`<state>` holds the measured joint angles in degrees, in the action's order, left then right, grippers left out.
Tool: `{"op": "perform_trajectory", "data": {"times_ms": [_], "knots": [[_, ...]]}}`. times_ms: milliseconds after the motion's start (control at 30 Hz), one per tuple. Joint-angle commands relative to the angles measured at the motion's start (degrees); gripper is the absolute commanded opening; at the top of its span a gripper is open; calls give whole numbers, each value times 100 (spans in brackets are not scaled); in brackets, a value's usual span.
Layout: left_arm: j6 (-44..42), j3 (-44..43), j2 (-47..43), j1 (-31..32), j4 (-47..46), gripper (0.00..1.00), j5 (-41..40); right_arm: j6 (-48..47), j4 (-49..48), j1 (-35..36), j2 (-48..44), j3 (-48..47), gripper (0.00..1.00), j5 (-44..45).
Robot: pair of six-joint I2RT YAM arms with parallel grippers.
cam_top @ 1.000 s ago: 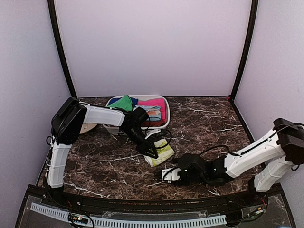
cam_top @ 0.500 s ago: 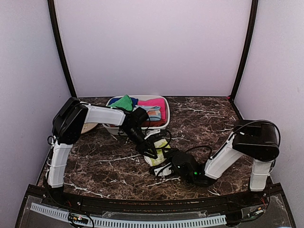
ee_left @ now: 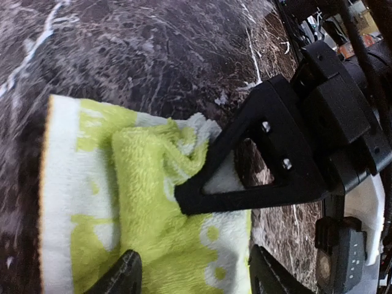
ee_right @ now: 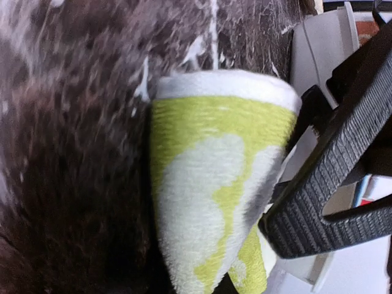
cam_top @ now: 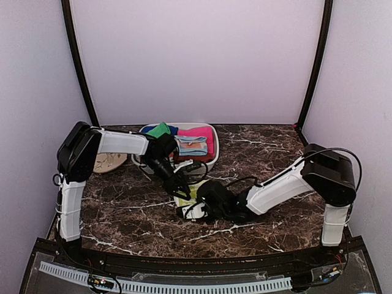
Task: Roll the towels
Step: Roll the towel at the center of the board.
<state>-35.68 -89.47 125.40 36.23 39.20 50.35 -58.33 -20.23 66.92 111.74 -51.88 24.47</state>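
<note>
Under left tool [ee_left: 196, 277], towel [ee_left: 147, 202] lies lengthwise along it.

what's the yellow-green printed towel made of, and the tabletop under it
The printed towel: looks like terry cloth, soft and matte; fuzzy looped pile shows and it folds limply. The tabletop: dark marble look with white veins, fairly smooth; real stone or a printed laminate, cannot tell.

The white-and-black left arm [cam_top: 122, 144] reaches forward and rightward, its black two-finger left gripper [ee_left: 196, 280] pointing down with jaws apart, while the white-and-black right arm [cam_top: 275, 187] stretches low and leftward, its black right gripper [cam_top: 188, 207] pinched on the cream-white, yellow-green printed towel [ee_left: 147, 202].
</note>
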Motion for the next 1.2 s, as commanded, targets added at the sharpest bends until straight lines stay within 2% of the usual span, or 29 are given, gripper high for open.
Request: {"op": "perform_trajectory", "data": {"times_ms": [0,167,267,367,467,600,733,933,1067,1100,1167], "knots": [[67,736,-1175,-334,-349,63,-428,1958,3023,3,140,-946,0,-1581],[116,1532,-2255,-494,-659,66,-743,3908,4142,-260,295,-1736,0,-3218],[-116,2057,-2908,-610,-804,68,-1041,5087,3986,-600,269,-1725,0,-4500],[-574,2372,-3243,-614,-547,67,-1066,6157,3458,-994,268,-1481,0,-5989],[-860,2564,-3454,-595,-321,67,-918,6919,2975,-1323,386,-1224,0,-6861],[-1016,2817,-3671,-422,-419,67,-934,7245,2990,-1520,671,-1245,0,-7195],[-1110,2978,-3716,20,-547,67,-1153,7650,2968,-1690,993,-1285,0,-7625],[-1353,2954,-3654,993,-897,67,-1982,7968,3128,-1898,1183,-1378,0,-7851],[-1557,2779,-3432,1387,-1223,69,-2606,7919,3596,-1936,1302,-1766,0,-7819],[-1651,2781,-3357,1466,-1364,72,-2826,7932,3607,-1933,1306,-1799,0,-7833],[-1877,2871,-3251,1616,-1690,85,-3246,8017,3581,-1943,1302,-1820,0,-7841]]}}
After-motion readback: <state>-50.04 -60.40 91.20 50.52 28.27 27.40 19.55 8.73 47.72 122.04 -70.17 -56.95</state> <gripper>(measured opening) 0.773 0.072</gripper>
